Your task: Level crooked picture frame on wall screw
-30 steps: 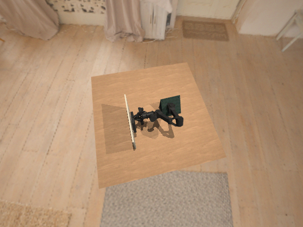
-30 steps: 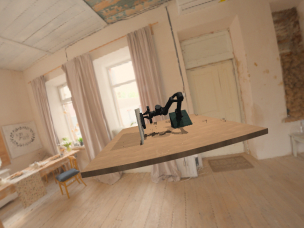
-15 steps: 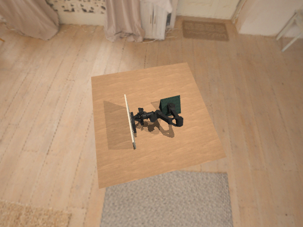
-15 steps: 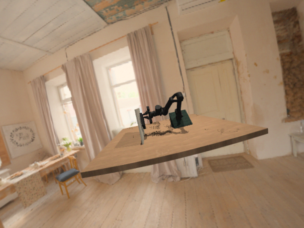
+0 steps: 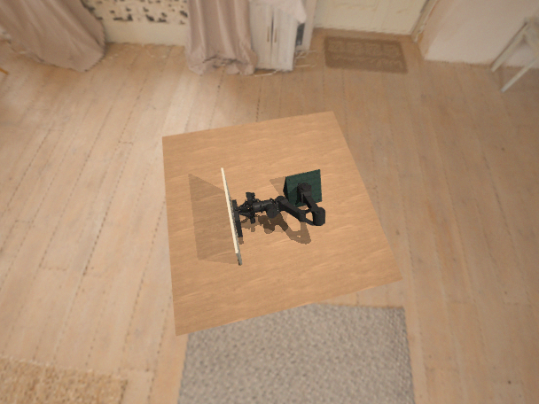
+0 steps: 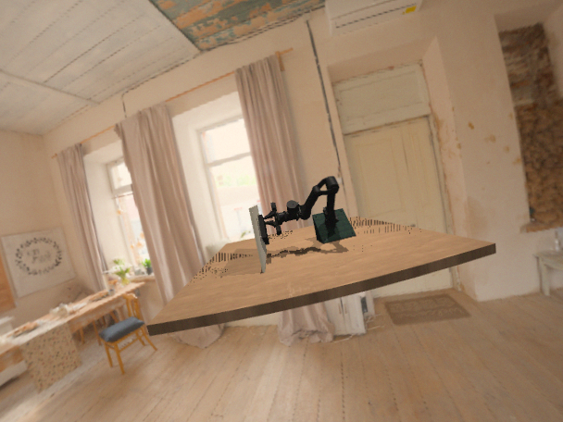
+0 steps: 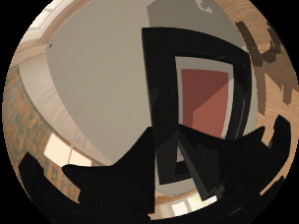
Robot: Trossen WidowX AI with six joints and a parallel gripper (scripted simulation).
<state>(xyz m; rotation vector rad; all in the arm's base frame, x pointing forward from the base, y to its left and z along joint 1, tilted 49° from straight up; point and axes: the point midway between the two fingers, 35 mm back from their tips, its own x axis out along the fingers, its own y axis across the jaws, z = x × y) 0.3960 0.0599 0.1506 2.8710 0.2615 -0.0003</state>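
Observation:
The picture frame has a black border, a pale inner edge and a red picture. It is in front of a pale upright wall panel. My gripper is shut on the black bar on the frame's upper side, with one finger on each side of the bar. The wrist view is turned, with the tabletop at its right. The frame's lower parts are partly hidden behind the fingers there. The screw and the back strip are hidden. I cannot tell exactly how level the frame is.
The panel stands on the wooden table. A dark green sloped block is at the arm's base. The arm reaches from there to the panel. Shadows of the arm and panel lie on the table.

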